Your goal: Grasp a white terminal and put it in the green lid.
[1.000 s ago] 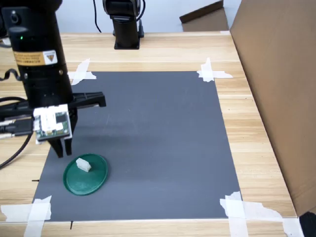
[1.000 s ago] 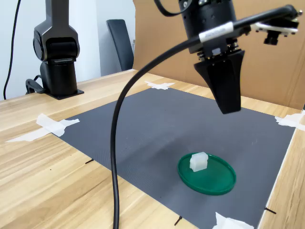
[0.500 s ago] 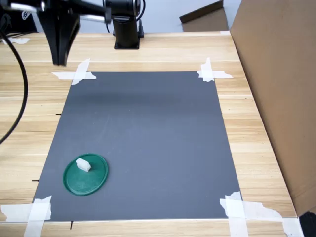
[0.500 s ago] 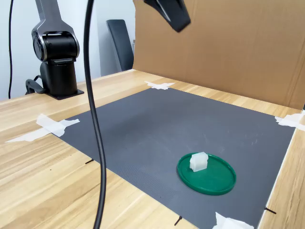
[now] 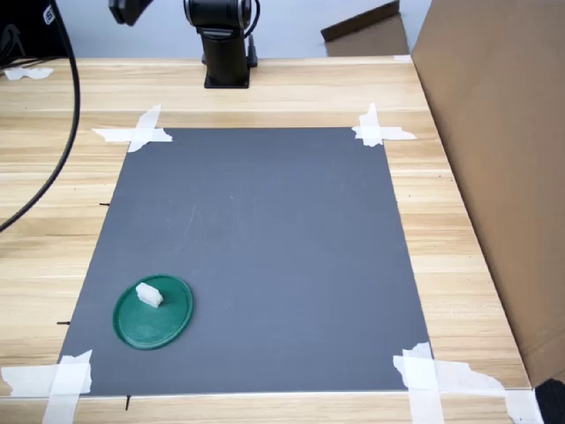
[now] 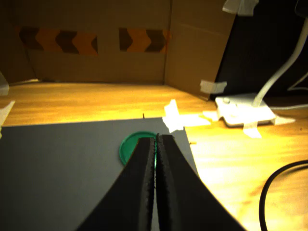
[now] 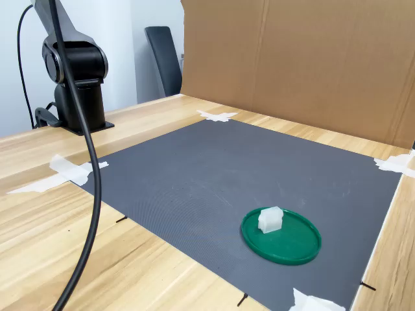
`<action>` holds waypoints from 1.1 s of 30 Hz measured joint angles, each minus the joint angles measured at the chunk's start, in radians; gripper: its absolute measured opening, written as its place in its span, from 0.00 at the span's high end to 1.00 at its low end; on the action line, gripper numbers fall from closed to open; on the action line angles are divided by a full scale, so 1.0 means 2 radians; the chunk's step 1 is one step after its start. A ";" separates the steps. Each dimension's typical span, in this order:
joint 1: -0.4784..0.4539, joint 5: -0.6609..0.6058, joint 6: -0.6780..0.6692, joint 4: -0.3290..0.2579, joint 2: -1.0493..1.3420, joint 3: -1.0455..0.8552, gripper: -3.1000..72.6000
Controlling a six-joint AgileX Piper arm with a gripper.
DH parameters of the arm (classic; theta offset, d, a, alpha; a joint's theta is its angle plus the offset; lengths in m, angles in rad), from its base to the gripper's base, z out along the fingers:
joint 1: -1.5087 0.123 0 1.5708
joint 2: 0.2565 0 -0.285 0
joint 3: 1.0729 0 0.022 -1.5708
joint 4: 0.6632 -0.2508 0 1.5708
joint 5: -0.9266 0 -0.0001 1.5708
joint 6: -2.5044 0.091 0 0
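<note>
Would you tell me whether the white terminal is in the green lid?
In: the white terminal rests on the green lid, inside its rim.

Wooden table (image 5: 265, 93) — grey mat (image 5: 265, 230) taped at corners, arm base (image 5: 225, 62), probably cardboard panel (image 5: 494, 132).
</note>
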 joint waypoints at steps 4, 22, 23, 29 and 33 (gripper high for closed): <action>0.000 0.003 0.003 -0.001 0.050 -0.071 1.00; 0.000 -0.074 -0.004 -0.001 0.322 -0.240 1.00; 0.000 -0.078 -0.003 -0.001 0.326 -0.241 1.00; 0.000 -0.092 0.012 -0.001 0.352 -0.244 1.00; 0.000 -0.092 0.013 0.016 0.353 -0.245 1.00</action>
